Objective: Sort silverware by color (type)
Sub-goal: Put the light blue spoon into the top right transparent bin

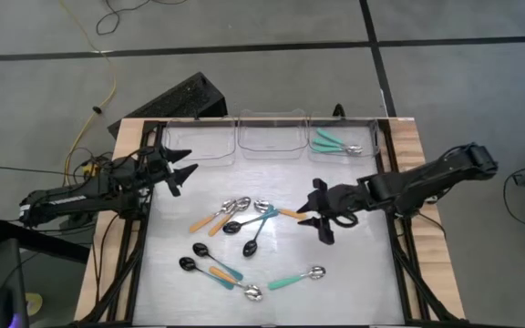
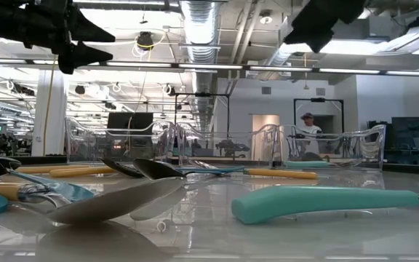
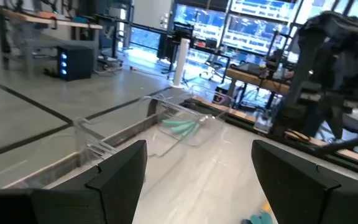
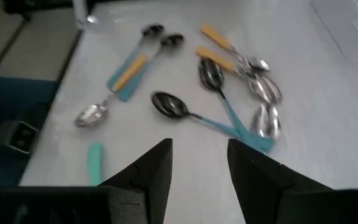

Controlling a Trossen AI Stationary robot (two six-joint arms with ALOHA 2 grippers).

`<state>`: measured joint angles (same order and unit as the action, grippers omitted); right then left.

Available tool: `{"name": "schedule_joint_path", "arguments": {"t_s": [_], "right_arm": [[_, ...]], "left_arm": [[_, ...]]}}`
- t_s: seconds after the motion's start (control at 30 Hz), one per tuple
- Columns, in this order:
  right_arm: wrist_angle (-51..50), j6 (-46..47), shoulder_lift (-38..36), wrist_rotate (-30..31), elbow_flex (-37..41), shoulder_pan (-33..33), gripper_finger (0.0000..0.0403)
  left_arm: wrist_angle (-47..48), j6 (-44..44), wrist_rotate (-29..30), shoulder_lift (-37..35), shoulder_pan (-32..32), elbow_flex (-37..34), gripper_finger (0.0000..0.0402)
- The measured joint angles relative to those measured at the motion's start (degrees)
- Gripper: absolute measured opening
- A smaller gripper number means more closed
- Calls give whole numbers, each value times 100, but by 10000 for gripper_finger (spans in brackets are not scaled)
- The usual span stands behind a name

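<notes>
Scattered across the middle of the grey surface (image 1: 354,292): spoons (image 1: 244,219) with orange, blue and teal-green handles, one teal-handled spoon (image 1: 294,278) lying apart nearer the front, and more teal-handled spoons (image 1: 335,144) already in the far right clear bin (image 1: 349,137). Hovering just right of the cluster, the right end effector (image 1: 322,217), fingers apart and grasping nothing. Raised at the far left edge of the surface, the left end effector (image 1: 179,169), spread wide and empty.
</notes>
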<state>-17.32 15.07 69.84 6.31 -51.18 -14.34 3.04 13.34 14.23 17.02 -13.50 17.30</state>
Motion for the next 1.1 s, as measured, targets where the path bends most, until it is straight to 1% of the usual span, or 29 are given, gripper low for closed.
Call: {"name": "schedule_joint_path", "arguments": {"t_s": [0.13,0.2,0.27,0.33,0.4,0.47,0.53,0.6,0.7,0.77,0.83,0.87,0.93,1.0,1.1], "right_arm": [[-37,552,190,116,0,105,179],[56,656,274,127,-4,187,179],[113,654,311,131,-2,272,179],[470,658,413,133,-17,378,179],[589,628,442,131,5,444,179],[955,438,554,134,-26,486,179],[934,204,677,135,-12,542,179],[994,154,855,131,0,588,179],[1080,155,1125,143,0,613,179],[1309,371,1302,87,-2,661,179],[1699,476,1486,-308,-6,706,179],[1800,473,1543,-523,-9,707,179],[1935,360,1613,-731,-4,705,179],[2054,213,1686,-701,-13,645,180],[1983,151,1692,-382,-1,516,186]], "left_arm": [[8,28,176,-7,0,0,277],[158,66,241,-7,2,0,277],[182,68,331,16,1,0,277],[153,68,420,15,0,0,277],[73,33,467,15,0,0,277],[34,-166,513,11,0,0,277],[25,-412,513,11,1,0,277],[80,-534,479,9,0,0,277],[430,-642,172,10,4,0,277],[452,-542,193,74,-2,0,277],[454,-151,212,94,-3,0,277],[455,-71,193,92,-7,0,277],[460,-128,46,93,-4,0,277],[549,-243,-85,96,-4,0,277],[556,-96,-143,96,-4,0,277]]}}
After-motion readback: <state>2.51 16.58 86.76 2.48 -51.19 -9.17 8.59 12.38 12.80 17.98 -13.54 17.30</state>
